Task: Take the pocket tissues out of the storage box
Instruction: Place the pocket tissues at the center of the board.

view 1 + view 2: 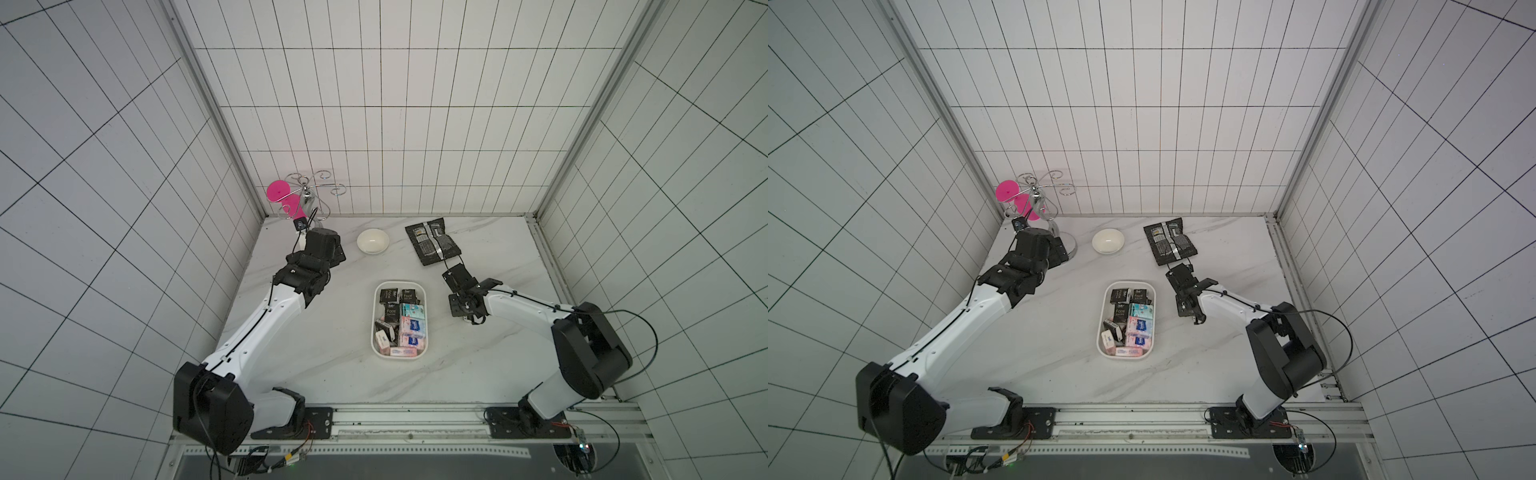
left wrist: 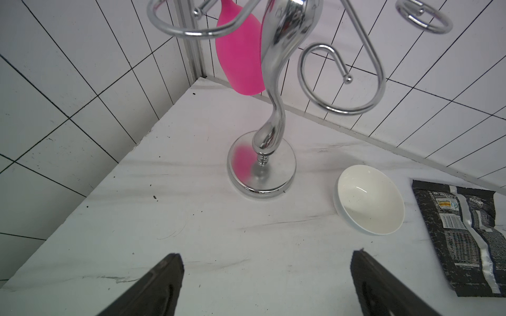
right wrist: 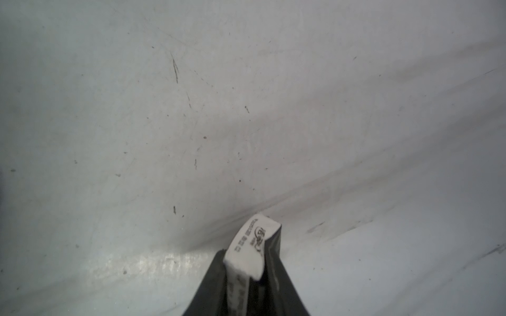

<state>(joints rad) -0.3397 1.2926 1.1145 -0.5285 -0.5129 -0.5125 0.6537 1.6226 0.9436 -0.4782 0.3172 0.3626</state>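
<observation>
Right gripper [image 3: 246, 262] pinches one black-and-white tissue packet [image 3: 256, 235] by its end, low over the table [image 3: 164, 136], just right of the storage box [image 1: 372, 324]. Other pocket tissues [image 1: 401, 324] fill the box. Left gripper [image 2: 267, 255] is spread and empty, well left of the box. Risk: the thin end-grip on a soft packet slips and it drops crooked.

White tiled walls [image 1: 374, 124] with dark grout lines close three sides, joined by grey metal corner posts [image 1: 212, 109]; the table [image 1: 316, 365] is grey-veined white marble, evenly lit
</observation>
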